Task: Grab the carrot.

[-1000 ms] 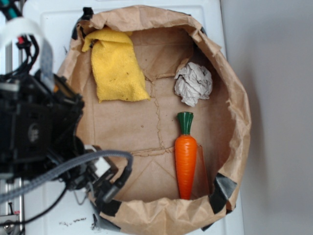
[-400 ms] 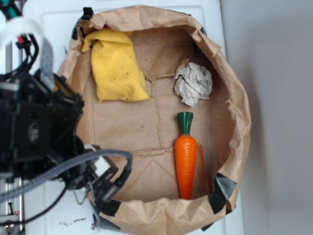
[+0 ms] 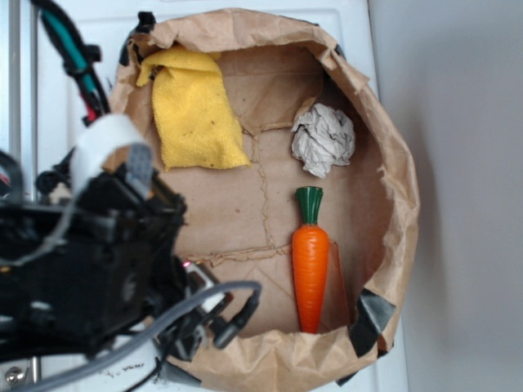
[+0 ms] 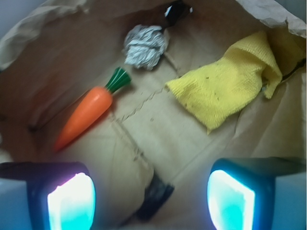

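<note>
The carrot [image 3: 310, 260] lies flat on the brown paper floor of the bag [image 3: 404, 188], over toward the right wall, its green top pointing up toward a crumpled paper ball [image 3: 324, 139] that sits near it but not touching. Its orange tip points down toward the bag's lower rim, close to a strip of dark tape [image 3: 369, 314] on the edge. A yellow cloth [image 3: 194, 110] is draped at the upper left of the bag, partly up over the rim, well apart from the carrot. The bag rests on a white surface [image 3: 98, 41], and the arm [image 3: 98, 261], a black bulk trailing grey cable, hangs over the bag's lower left edge, well clear of the carrot. From the wrist view the gripper [image 4: 151, 199] is spread wide, its two fingers [image 4: 71, 199] at the bottom corners with bare paper floor and a dark piece of tape [image 4: 154, 196] showing between them; nothing is held. In that view the carrot [image 4: 88, 114] lies up and to the left of the gap, slanted, with the paper ball [image 4: 145, 46] beyond its green top and the cloth [image 4: 230, 88] off to the right.
</note>
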Motion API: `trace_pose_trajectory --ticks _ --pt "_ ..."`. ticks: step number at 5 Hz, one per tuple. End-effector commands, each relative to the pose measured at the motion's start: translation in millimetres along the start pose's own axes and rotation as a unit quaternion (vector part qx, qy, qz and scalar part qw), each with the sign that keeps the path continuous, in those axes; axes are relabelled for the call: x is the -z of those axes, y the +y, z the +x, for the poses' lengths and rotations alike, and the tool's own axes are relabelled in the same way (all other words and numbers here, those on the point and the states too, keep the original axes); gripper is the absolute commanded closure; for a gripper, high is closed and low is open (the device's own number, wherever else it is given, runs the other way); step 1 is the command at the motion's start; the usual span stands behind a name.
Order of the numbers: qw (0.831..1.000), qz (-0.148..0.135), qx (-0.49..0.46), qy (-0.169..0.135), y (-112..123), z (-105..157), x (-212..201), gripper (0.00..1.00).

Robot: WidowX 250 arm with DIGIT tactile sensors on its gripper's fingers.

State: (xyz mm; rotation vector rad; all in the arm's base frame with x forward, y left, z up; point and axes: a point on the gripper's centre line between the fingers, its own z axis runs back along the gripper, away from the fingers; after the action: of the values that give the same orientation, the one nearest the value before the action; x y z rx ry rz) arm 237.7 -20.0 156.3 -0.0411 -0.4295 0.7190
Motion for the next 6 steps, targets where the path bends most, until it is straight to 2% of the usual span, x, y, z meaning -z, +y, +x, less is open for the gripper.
trace_pose_trajectory --ticks 1,2,3,4,5,6 --pt "1.0 -0.003 -0.03 -0.004 -7 19 22 0.0" --pt "0.999 -0.006 -0.052 0.003 -4 27 34 0.0" --pt "0.997 0.005 -0.075 -0.011 -2 34 47 0.0" --pt "0.996 0.0 -0.093 -0.016 6 38 51 0.0" --pt "0.992 -0.028 -0.121 0.002 6 37 48 0.0" --pt "0.99 -0.032 -0.138 -0.012 -16 48 66 0.0"
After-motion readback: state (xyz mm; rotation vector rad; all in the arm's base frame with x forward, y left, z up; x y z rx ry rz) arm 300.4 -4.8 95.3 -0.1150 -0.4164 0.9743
